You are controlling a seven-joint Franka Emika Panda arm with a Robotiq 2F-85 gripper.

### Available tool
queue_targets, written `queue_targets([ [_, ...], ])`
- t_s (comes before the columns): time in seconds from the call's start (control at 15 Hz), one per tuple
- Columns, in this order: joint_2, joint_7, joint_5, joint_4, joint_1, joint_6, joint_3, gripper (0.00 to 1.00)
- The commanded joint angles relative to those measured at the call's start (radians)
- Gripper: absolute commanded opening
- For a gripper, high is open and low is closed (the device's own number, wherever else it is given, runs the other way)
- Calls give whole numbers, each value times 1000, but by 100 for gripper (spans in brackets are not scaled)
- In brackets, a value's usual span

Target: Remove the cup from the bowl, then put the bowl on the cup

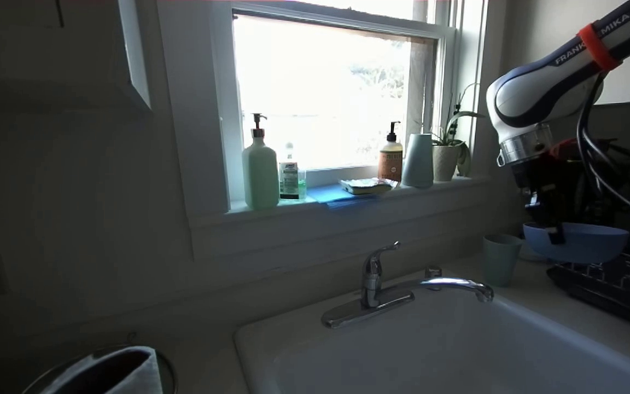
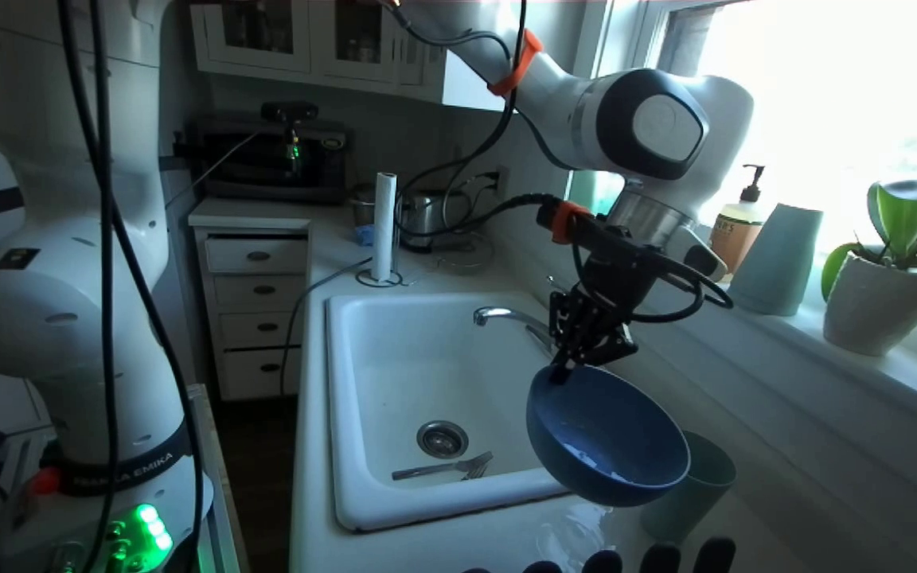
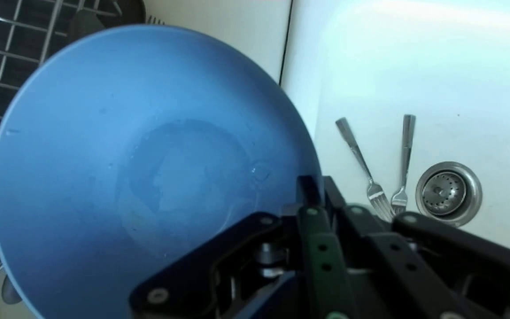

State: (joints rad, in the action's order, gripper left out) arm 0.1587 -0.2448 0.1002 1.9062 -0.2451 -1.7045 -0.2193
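Jaws pinch the bowl (image 3: 184,155) at one spot on its rim, one inside, one outside. That edge grip presumably leaves the base free to land; downside, the weight hangs off one side, so a bump may twist it. Bowl is mouth up, in the air; exact tilt, can't tell. Cup (image 1: 499,261) stands upright on the table (image 1: 555,303) near the corner of the sink (image 3: 436,79), out of the bowl, so removal looks done and it serves as the stand. It doesn't show in the wrist view; alignment likely needs the exterior views. Rack (image 1: 602,298) sits just past the bowl, partly covered by it in the wrist view: likeliest snag. Tap (image 1: 372,290) spout ends near the cup. Forks (image 3: 406,150) lie in the sink, out of the way. Farthest: plant (image 1: 446,162), tumbler (image 1: 418,161), bottles (image 1: 261,172) on the sill (image 1: 451,189), probably no factor.
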Motion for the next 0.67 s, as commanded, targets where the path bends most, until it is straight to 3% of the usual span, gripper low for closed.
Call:
queue_targets([
  [0.0, 17, 12, -8, -32, -1, -44, 6, 1],
  [0.6, 100, 2, -23, -145, -6, -154, 19, 1],
])
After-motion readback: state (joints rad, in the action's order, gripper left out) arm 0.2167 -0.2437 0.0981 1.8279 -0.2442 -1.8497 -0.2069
